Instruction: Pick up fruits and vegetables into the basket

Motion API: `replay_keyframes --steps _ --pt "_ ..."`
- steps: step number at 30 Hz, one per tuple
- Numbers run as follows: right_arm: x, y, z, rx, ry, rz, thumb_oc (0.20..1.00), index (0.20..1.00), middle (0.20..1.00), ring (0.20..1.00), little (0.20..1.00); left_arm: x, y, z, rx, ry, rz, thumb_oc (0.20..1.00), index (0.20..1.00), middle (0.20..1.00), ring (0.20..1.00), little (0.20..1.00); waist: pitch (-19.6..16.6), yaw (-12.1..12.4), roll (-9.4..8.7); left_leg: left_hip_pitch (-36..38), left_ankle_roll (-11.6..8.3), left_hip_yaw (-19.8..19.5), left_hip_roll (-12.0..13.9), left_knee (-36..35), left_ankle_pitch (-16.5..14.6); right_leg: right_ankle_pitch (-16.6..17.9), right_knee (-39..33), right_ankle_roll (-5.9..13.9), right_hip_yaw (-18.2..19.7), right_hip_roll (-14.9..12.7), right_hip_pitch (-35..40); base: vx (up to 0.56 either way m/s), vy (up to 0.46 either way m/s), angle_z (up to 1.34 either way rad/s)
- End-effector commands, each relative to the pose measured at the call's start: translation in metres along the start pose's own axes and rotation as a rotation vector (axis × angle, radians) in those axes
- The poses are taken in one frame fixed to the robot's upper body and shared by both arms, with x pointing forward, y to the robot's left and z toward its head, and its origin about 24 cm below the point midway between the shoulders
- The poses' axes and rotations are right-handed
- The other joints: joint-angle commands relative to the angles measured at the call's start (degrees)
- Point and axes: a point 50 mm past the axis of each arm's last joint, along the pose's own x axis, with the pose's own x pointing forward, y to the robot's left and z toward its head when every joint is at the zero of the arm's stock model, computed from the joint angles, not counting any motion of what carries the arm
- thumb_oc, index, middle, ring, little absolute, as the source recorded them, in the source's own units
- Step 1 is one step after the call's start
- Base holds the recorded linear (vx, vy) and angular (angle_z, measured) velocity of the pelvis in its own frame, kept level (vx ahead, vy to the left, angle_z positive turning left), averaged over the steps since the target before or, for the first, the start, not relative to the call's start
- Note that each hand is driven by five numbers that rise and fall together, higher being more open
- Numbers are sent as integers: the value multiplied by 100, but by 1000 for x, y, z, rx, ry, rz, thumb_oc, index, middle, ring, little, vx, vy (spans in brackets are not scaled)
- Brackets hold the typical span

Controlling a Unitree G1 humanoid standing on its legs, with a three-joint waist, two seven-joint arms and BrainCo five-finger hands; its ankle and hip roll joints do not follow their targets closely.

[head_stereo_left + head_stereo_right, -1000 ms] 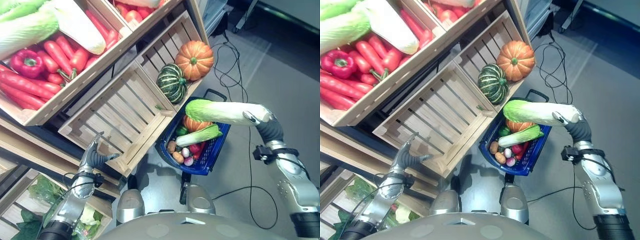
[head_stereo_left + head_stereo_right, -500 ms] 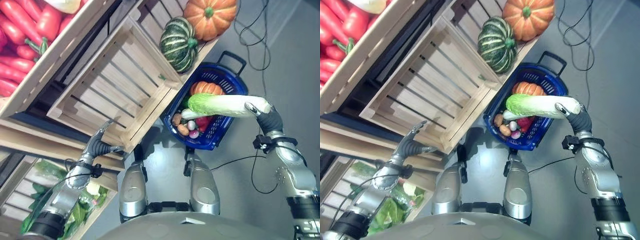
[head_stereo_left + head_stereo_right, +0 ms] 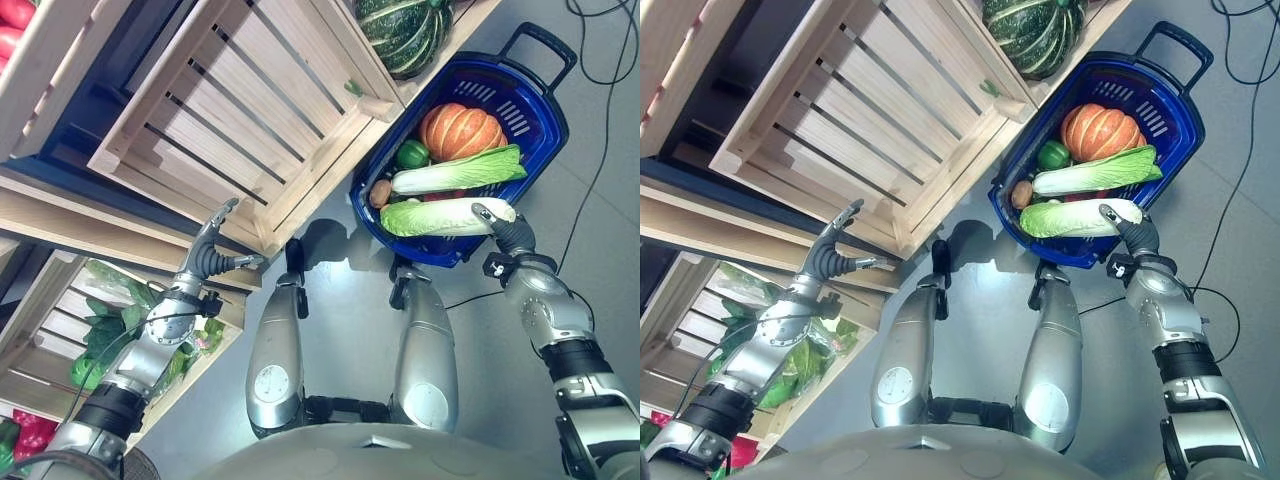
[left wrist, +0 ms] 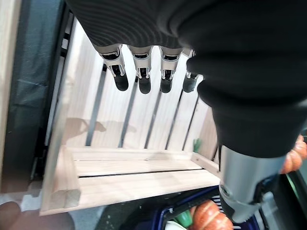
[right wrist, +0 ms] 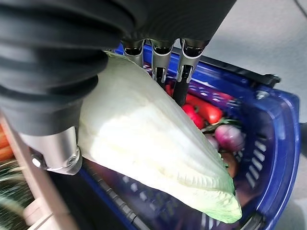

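Cabbage, pale with a green leafy end, lies across the near rim of the blue basket, gripped at its white stem end by the right hand. The right arm reaches up from the lower right with the wrist bent toward the basket. In the right wrist view the thumb lies over the top of the cabbage and the fingers reach down its other side, so the hand has it clasped, with its leafy tip hanging over the basket's inside.

Inside the basket lie a second cabbage, an orange pumpkin, a green pepper and a small brown vegetable. The right wrist view adds what the head views hide under the cabbage: red peppers and a purplish onion.

The left hand is raised beside the lower corner of an empty slatted crate, fingers straight and loose, holding nothing. Its wrist view shows the fingers pointing at the crate's slats without touching them.

A striped green squash rests in the crate next to the basket. Leafy greens fill a lower crate behind the left arm.
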Motion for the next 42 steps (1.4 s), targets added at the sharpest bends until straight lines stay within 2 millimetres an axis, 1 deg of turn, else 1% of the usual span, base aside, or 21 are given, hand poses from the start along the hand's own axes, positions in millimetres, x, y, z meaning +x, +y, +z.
replay_keyframes --steps 1,7,11,13,15,17,18,19,21,24,25,26,28,29,30,33,36,38,39,42 --pt "3 -22 10 -16 -28 -101 200 200 200 200 200 -4 -4 10 -47 -54 18 1000 1000 1000 1000 1000 -202 27 234 -496 391 108 -150 152 -164 -815 637 144 -20 23 -27 -18 -40 11" --pt "11 -38 21 -17 -11 -170 200 200 200 200 200 0 -5 19 -58 -102 24 1000 1000 1000 1000 1000 -202 89 408 -818 426 120 -222 225 -139 -880 898 121 27 -31 -460 -11 -28 3" --pt "20 -55 35 -29 -1 -216 200 200 200 200 200 5 -2 34 -87 -189 34 1000 1000 1000 1000 1000 -202 179 563 -1182 468 96 -292 378 -138 -966 1233 80 83 -119 -914 -7 -25 5" --pt "22 -60 38 -31 11 -233 200 200 200 200 200 6 -2 37 -90 -207 36 1000 1000 1000 1000 1000 -202 205 596 -1256 474 84 -307 417 -142 -982 1288 70 83 -132 -992 -11 -54 7" --pt "26 -75 45 -64 30 -286 200 200 200 200 200 7 -1 45 -94 -258 33 1000 1000 1000 1000 1000 -202 283 680 -1425 502 63 -327 485 -146 -1003 1385 47 77 -166 -1168 -17 -55 1" --pt "27 -78 48 -64 40 -297 200 200 200 200 200 8 -1 46 -92 -268 31 1000 1000 1000 1000 1000 -202 305 704 -1459 513 57 -334 504 -155 -1011 1412 41 72 -174 -1206 -2 -39 6" --pt "30 -91 53 -42 65 -330 200 200 200 200 200 9 -2 51 -98 -293 19 1000 1000 1000 1000 1000 -202 368 775 -1561 527 43 -346 568 -167 -1031 1497 29 82 -198 -1316 2 -45 8" --pt "30 -92 55 -42 68 -336 200 200 200 200 200 10 -3 52 -99 -297 17 1000 1000 1000 1000 1000 -202 379 788 -1580 533 39 -352 578 -168 -1035 1511 25 80 -203 -1336 4 -56 10" --pt "31 -105 61 -58 89 -366 200 200 200 200 200 11 -4 54 -104 -300 -5 1000 1000 1000 1000 1000 -202 453 864 -1705 569 15 -373 677 -192 -1067 1636 6 89 -241 -1477 3 -38 7" --pt "30 -112 64 -59 129 -389 200 200 200 200 200 12 -6 53 -96 -296 -28 1000 1000 1000 1000 1000 -202 513 911 -1855 612 5 -375 787 -219 -1075 1746 -2 98 -272 -1635 -13 -55 12" --pt "30 -114 64 -58 140 -395 360 360 360 360 360 12 -7 53 -96 -293 -41 1000 1000 1000 1000 1000 -202 535 928 -1910 631 -3 -379 828 -232 -1083 1783 -12 92 -281 -1690 -9 -43 10" --pt "29 -118 64 -72 139 -424 1000 1000 1000 1000 1000 12 -9 53 -96 -291 -49 1000 1000 1000 1000 1000 -202 545 944 -1951 641 -18 -384 868 -246 -1094 1818 -24 95 -286 -1731 -5 -28 11" --pt "27 -125 66 -69 130 -484 1000 1000 1000 1000 1000 10 -14 51 -101 -281 -63 1000 1000 1000 1000 1000 -202 549 979 -1996 670 -38 -389 937 -272 -1100 1863 -32 130 -284 -1771 7 -6 11" --pt "27 -125 67 -70 124 -489 1000 1000 1000 1000 1000 10 -14 51 -101 -281 -65 1000 1000 1000 1000 1000 -202 549 982 -1997 675 -39 -388 940 -278 -1103 1866 -34 131 -284 -1772 8 9 9" --pt "26 -127 74 -98 70 -550 1000 1000 1000 1000 1000 8 -17 50 -100 -280 -76 1000 1000 1000 1000 1000 -202 546 989 -1995 689 -40 -391 953 -300 -1107 1863 -43 136 -284 -1771 5 20 5" --pt "25 -126 83 -123 -20 -657 1000 1000 1000 1000 1000 4 -22 45 -118 -265 -87 1000 1000 1000 1000 1000 -202 515 993 -1904 686 -28 -400 911 -311 -1074 1786 -34 141 -257 -1685 -1 48 4" --pt "22 -121 95 -152 -141 -765 1000 1000 1000 1000 1000 -2 -28 40 -144 -247 -87 1000 1000 1000 1000 1000 -202 419 954 -1710 661 39 -377 793 -318 -1015 1605 -3 126 -224 -1494 4 120 1" --pt "20 -115 97 -139 -217 -798 1000 1000 1000 1000 1000 -6 -32 35 -173 -231 -83 1000 1000 1000 1000 1000 -202 332 917 -1529 628 80 -360 689 -310 -981 1470 19 135 -205 -1328 13 170 -4" --pt "17 -112 99 -162 -264 -822 1000 1000 1000 1000 1000 -8 -32 33 -187 -220 -77 1000 1000 1000 1000 1000 -202 269 888 -1408 607 106 -352 620 -307 -971 1389 35 140 -192 -1218 10 206 -7" --pt "9 -101 97 -184 -361 -854 1000 1000 1000 1000 1000 -13 -34 28 -217 -199 -62 1000 1000 1000 1000 1000 -202 123 816 -1113 560 184 -312 435 -278 -930 1211 78 167 -158 -976 12 175 -13"
